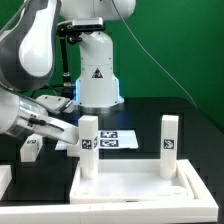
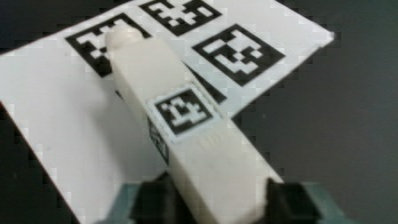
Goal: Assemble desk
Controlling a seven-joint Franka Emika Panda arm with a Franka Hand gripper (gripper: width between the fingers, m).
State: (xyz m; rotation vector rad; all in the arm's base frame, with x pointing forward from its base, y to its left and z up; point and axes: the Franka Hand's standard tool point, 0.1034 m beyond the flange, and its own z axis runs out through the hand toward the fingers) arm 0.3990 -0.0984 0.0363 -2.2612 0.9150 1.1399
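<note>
Gripper [image 2: 217, 198] is around a leg [image 2: 178, 120] over the marker board [image 2: 71, 120]. Desk top [image 1: 130, 183] at counter [image 1: 195, 130] near edge w/ 2 other legs [image 1: 88, 145] [image 1: 168, 145] upright on it.

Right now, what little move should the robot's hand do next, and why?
Probably squeeze the hand shut on the leg post: the post sits between its fingers, but I cannot tell whether they grip it yet.
</note>
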